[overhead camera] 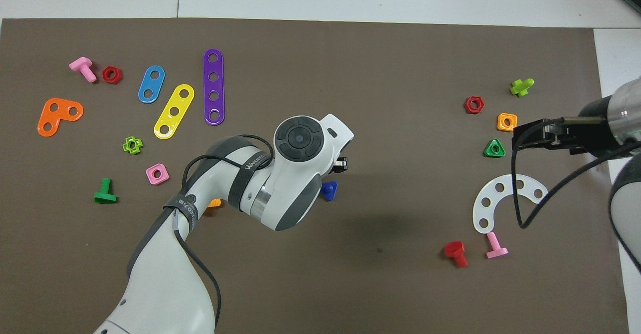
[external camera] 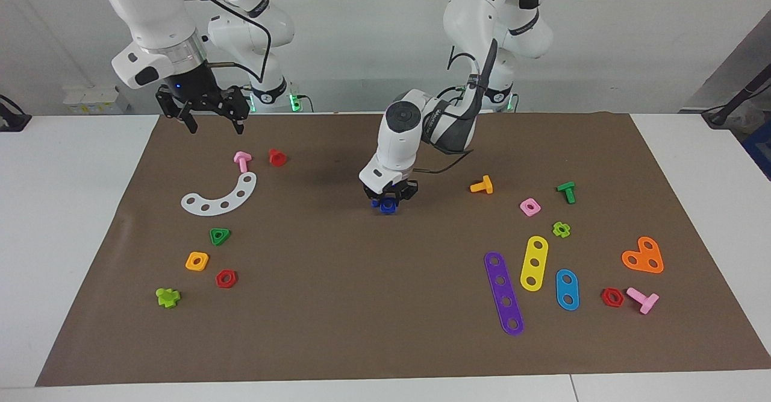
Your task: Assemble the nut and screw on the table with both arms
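Right gripper (external camera: 212, 122): raised over the mat, at the right arm's end, above the orange nut and green triangular nut; fingers spread wide, holding nothing; arm waiting. Left gripper (external camera: 389, 199): low at mid-mat, pointing down, fingers clamped on the dark blue piece (external camera: 387, 205), which sits at the mat (external camera: 337, 305) surface; whether nut and screw are joined there cannot be told. Orange bolt (external camera: 482, 185): beside it, toward the left arm's end. Farther out: purple strip (external camera: 503, 293), yellow strip (external camera: 533, 263).
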### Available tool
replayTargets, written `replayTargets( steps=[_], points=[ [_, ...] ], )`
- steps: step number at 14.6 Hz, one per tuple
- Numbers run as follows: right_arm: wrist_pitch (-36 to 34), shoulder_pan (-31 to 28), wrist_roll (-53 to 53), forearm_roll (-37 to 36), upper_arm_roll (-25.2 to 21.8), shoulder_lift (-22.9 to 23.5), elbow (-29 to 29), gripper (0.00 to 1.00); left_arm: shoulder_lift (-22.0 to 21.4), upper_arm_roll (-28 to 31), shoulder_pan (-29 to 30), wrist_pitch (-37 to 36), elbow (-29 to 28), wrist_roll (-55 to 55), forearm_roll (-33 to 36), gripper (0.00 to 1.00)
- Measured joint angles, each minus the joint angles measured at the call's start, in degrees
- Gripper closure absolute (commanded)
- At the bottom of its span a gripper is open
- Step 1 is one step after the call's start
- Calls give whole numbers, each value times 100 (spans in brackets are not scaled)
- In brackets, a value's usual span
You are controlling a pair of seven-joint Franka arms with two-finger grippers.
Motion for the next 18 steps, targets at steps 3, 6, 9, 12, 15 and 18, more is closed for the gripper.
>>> replayTargets(
  steps=[3, 6, 9, 12, 15, 18],
  points=[
    [0, 0, 0, 0, 0, 0, 0, 0, -1, 0, 49, -478, 353, 0, -152, 100],
    [0, 0, 0, 0, 0, 0, 0, 0, 1, -24, 47, -999, 598, -8, -227, 100],
    [0, 0, 0, 0, 0, 0, 0, 0, 21, -87, 1, -1033, 612, -177, -276, 100],
    [0, 0, 0, 0, 0, 0, 0, 0, 74, -96, -122, -1034, 574, -277, -277, 100],
    [0, 0, 0, 0, 0, 0, 0, 0, 87, -99, -209, -1027, 379, -330, -278, 100],
    [0, 0, 0, 0, 0, 0, 0, 0, 85, -100, -271, -994, 210, -394, -279, 100]
  ],
)
